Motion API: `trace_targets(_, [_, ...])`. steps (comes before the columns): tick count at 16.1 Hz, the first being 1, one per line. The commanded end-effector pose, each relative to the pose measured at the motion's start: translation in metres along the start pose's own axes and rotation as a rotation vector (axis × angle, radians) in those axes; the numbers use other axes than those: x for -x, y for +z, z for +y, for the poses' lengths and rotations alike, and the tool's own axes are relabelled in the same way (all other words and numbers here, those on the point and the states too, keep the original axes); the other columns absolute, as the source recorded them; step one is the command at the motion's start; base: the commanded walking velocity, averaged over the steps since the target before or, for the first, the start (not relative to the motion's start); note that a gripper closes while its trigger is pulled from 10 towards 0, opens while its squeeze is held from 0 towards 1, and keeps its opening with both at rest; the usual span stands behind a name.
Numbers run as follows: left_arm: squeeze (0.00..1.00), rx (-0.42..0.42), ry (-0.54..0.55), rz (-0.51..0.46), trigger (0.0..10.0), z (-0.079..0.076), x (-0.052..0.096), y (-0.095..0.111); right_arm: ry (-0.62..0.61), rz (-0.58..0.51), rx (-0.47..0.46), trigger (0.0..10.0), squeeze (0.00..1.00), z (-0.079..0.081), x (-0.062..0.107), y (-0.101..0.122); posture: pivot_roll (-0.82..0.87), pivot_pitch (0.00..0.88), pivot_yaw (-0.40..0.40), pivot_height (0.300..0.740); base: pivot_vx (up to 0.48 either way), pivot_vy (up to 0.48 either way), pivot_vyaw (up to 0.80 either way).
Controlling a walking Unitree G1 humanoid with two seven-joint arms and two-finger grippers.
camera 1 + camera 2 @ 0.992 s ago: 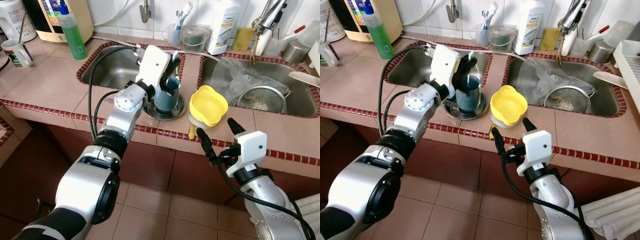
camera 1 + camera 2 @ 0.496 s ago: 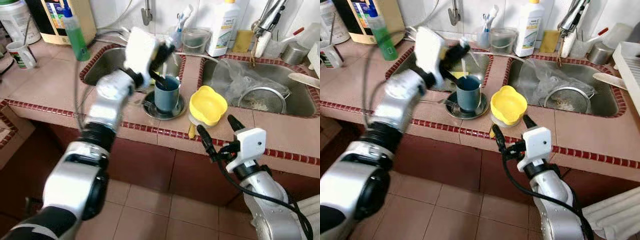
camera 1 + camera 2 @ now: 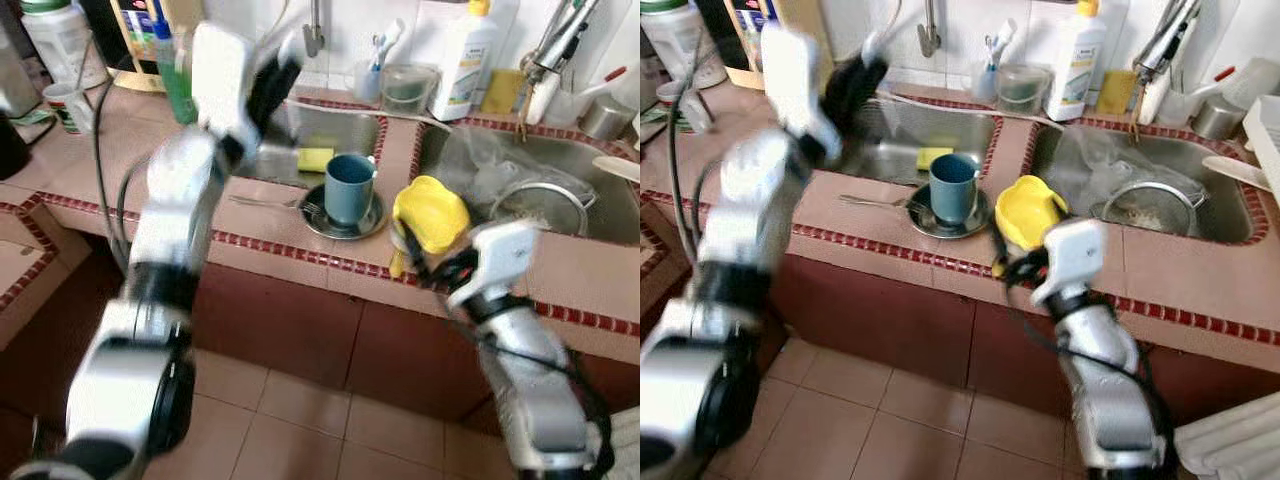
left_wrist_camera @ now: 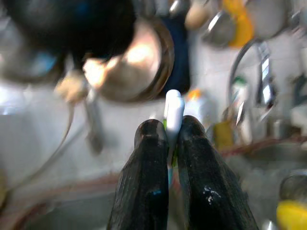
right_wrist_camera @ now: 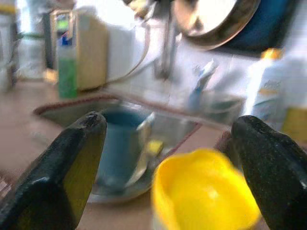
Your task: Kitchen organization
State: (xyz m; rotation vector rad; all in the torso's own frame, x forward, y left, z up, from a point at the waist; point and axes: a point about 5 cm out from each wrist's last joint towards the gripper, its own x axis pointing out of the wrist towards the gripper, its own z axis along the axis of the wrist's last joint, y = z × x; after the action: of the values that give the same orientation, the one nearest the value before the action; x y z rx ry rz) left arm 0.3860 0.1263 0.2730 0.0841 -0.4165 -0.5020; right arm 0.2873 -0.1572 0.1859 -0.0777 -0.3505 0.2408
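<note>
Left wrist view is showing the left gripper (image 4: 169,139) squeezing tight on a thin white stick (image 4: 173,111), maybe a toothbrush; it is too blurry to be sure. That gripper is hanging high over the left sink (image 3: 300,130), behind the blue cup (image 3: 349,187). The right gripper (image 5: 168,158) is standing wide apart around the yellow bowl (image 3: 430,213), just right of the blue cup. I am counting one blue cup, one bowl, two sinks. The stick might slip out if the arm is swinging fast.
</note>
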Motion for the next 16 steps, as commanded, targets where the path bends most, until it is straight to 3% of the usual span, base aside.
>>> trace_targets(1, [0.00, 0.013, 0.031, 0.006, 10.0, 0.004, 0.005, -0.001, -0.066, -0.015, -0.005, 10.0, 0.00, -0.010, -0.001, 0.001, -0.05, 0.000, 0.027, 0.740, 0.000, 0.000, 0.00])
trace_targets(3, [0.00, 0.048, 0.103, 0.035, 10.0, 0.012, 0.016, -0.012, -0.156, -0.060, -0.016, 10.0, 0.00, -0.025, -0.006, 0.009, -0.05, 0.000, 0.022, 0.740, 0.000, 0.000, 0.00])
trace_targets(6, [0.00, 0.080, 0.140, 0.031, 10.0, 0.012, 0.021, -0.014, -0.181, -0.097, 0.007, 10.0, 0.00, -0.033, -0.013, 0.017, -0.05, 0.000, 0.012, 0.740, 0.000, 0.000, 0.00])
trace_targets(16, [0.00, 0.104, 0.133, 0.052, 10.0, 0.001, 0.016, -0.016, -0.169, -0.090, 0.019, 10.0, 0.00, -0.032, -0.013, 0.015, -0.06, 0.000, 0.011, 0.740, 0.336, 0.000, 0.00])
